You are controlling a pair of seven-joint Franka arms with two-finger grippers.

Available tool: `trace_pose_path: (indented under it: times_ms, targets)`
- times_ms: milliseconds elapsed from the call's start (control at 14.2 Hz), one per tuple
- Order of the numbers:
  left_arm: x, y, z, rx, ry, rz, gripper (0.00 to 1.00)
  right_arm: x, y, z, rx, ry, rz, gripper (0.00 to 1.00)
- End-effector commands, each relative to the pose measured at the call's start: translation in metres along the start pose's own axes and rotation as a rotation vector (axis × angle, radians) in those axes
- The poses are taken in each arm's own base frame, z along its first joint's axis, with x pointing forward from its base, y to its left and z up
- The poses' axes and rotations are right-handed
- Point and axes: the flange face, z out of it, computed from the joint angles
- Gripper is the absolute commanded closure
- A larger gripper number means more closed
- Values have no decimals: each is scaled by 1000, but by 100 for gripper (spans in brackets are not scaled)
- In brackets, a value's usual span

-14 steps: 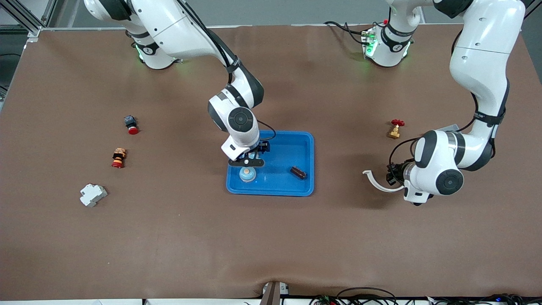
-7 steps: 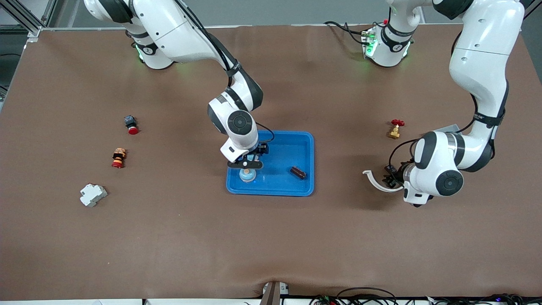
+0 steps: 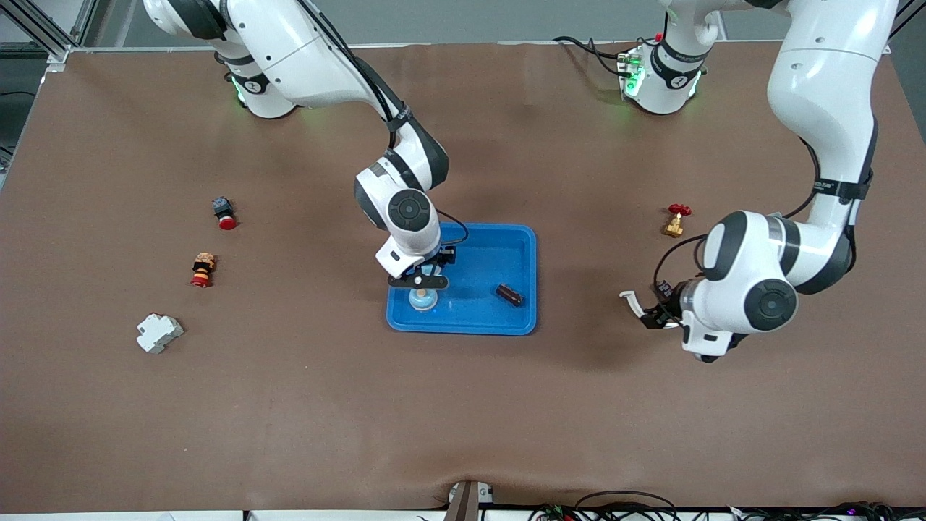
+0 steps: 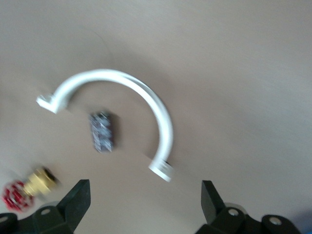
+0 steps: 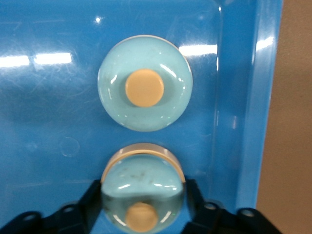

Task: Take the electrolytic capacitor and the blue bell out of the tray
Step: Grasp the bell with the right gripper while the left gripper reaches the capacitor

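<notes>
The blue bell (image 5: 142, 180), in the tray (image 3: 521, 239) at its corner toward the right arm's end, is between the closing fingers of the right gripper (image 3: 423, 281). Judged light, hard and slippery, it is best gripped low, near the rim. The left gripper (image 4: 144, 204) is moving, fingers apart, over a white clip (image 4: 146, 97).

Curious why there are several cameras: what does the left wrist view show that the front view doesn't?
Clear only in the left wrist view: a small dark block beside the white curved plastic clip. Only the front view: the pale blue bell between the right gripper's fingers, a dark brown capacitor. Both: the bright blue plastic tray, the clip, the brass valve with red handwheel, the open left gripper over the clip.
</notes>
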Motion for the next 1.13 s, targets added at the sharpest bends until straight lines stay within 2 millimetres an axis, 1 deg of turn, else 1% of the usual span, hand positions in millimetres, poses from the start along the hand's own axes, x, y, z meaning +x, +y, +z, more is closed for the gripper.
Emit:
trace_pose_path:
  times_ms: [0,71,141,282,423,564,635,705,776,917,987,1058]
  targets:
    - [-42,38,-7,10,23,-50,0,1,1,1,8,-1,6,63]
    - [-57,50,-9,4,31,-43,0,1,1,1,9,-2,7,74]
    - [-67,60,-5,0,32,-32,0,1,1,0,8,-1,8,81]
    - [-82,75,-10,-33,49,-28,0,2,1,-4,7,-5,12,82]
    - [-103,95,-6,-63,64,-31,0,7,7,-11,-3,-23,18,82]
    - [-125,115,7,-98,76,-44,0,8,5,-31,-23,-56,15,82]
    - [-136,125,13,-112,79,-43,0,10,7,-41,-28,-70,22,82]
    - [-144,133,18,-126,82,-46,0,16,13,-53,-27,-84,35,82]
    - [-152,138,19,-137,84,-55,5,19,20,-65,-27,-91,43,82]
    - [-166,149,26,-158,87,-64,9,25,35,-90,-24,-100,14,82]
    - [-173,157,35,-179,88,-68,11,30,49,-102,-31,-118,9,82]
    - [-179,166,38,-212,91,-86,14,34,62,-118,-27,-121,12,82]
